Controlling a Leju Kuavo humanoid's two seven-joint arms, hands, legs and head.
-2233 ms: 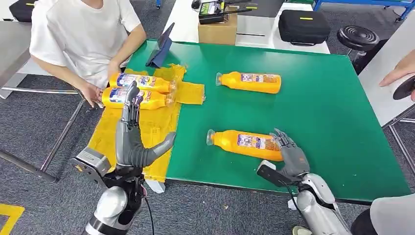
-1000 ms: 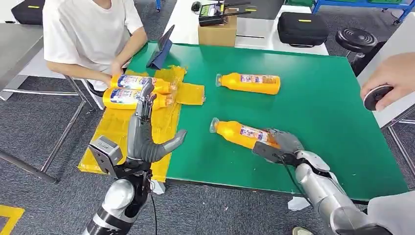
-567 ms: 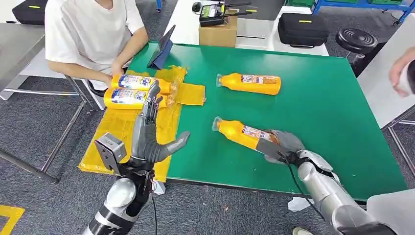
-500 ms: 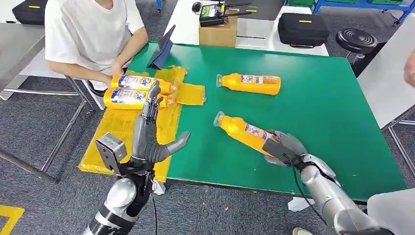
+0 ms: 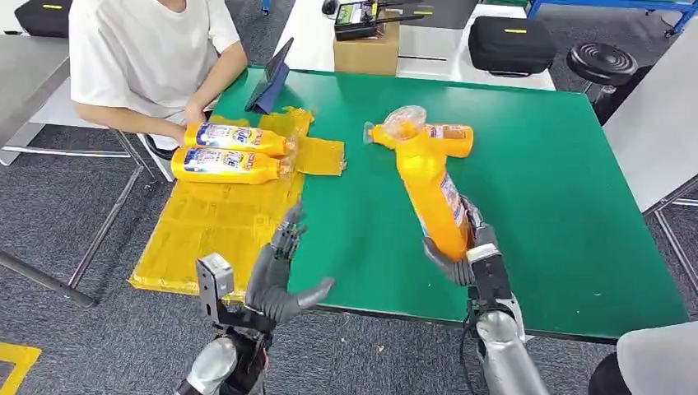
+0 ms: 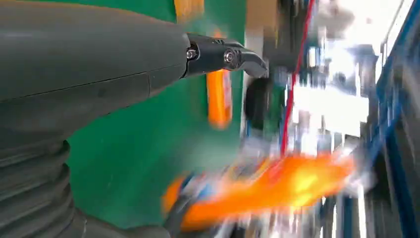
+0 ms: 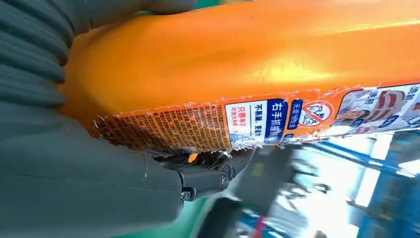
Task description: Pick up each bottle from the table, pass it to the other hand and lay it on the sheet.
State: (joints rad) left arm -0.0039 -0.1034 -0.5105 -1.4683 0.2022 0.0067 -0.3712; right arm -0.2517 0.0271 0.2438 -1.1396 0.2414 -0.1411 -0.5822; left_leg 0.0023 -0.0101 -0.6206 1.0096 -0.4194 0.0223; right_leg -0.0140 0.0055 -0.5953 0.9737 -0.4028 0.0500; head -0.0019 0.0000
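Note:
My right hand (image 5: 461, 247) grips an orange bottle (image 5: 428, 181) by its base and holds it raised above the green table (image 5: 560, 206), cap end up and tilted away from me. Close up, the same orange bottle (image 7: 247, 64) lies in my right hand's (image 7: 99, 163) grasp. My left hand (image 5: 280, 276) hovers open over the table's near edge, beside the yellow sheet (image 5: 222, 222). Two orange bottles (image 5: 226, 152) lie side by side on the sheet's far end. A further orange bottle (image 5: 453, 136) lies on the table behind the raised one. My left hand (image 6: 99, 74) faces the blurred raised bottle (image 6: 262, 191).
A person in a white shirt (image 5: 140, 49) sits at the far left corner with a hand by the sheet's bottles. A dark tablet (image 5: 272, 82) leans at the table's far left. A cardboard box (image 5: 366, 49) and a black case (image 5: 510, 41) stand beyond the table.
My right hand has closed on the near bottle, lifted it off the table and swung it upright. My left hand has drawn back from the sheet's bottles towards the near edge.

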